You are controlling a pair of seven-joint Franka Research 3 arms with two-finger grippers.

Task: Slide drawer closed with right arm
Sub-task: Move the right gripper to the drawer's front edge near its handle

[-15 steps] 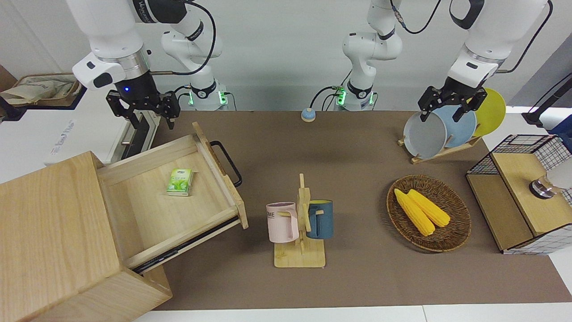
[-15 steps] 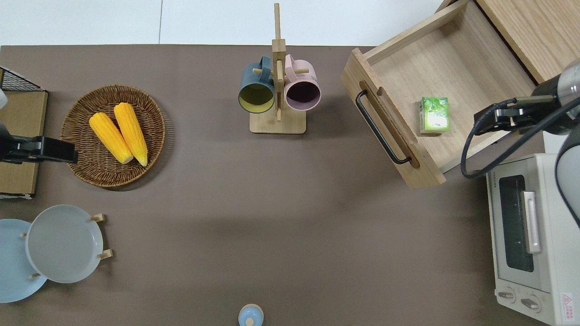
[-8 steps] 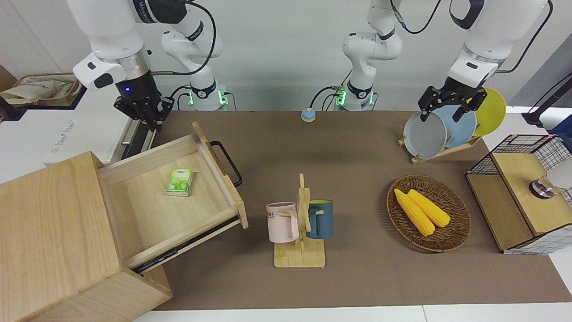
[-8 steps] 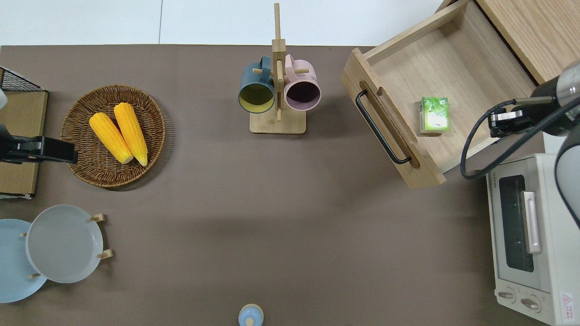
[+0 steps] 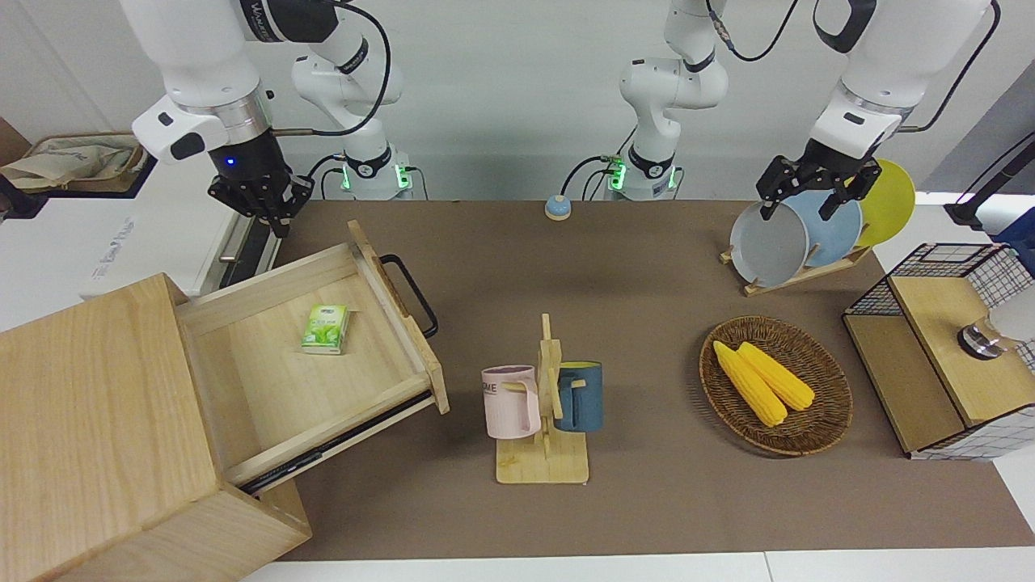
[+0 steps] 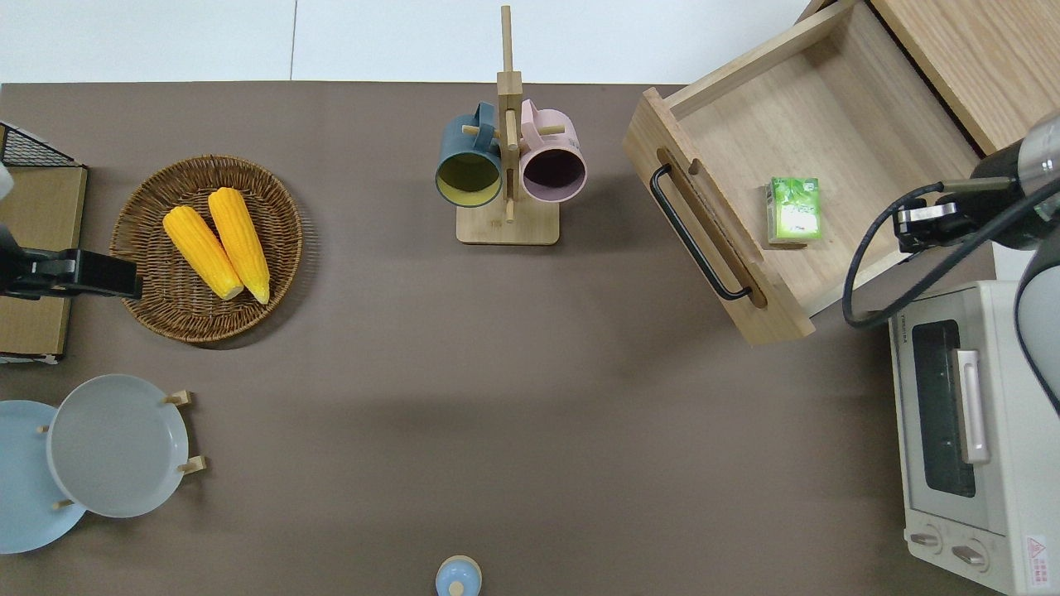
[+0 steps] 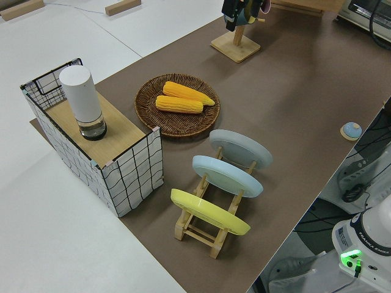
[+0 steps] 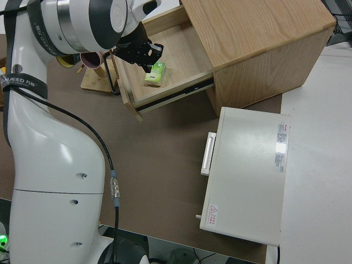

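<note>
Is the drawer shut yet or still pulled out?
Pulled out. The drawer juts from the cabinet, its inside and a green box exposed.

The drawer [image 5: 323,356] and its cabinet [image 5: 97,420] are pale matt wood with visible grain; the drawer's bar handle [image 5: 414,296] is black metal. The bench [image 5: 647,501] wears a matt brown covering.

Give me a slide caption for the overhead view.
Drawer pulled open, green carton inside; right gripper shut over its edge.
</note>
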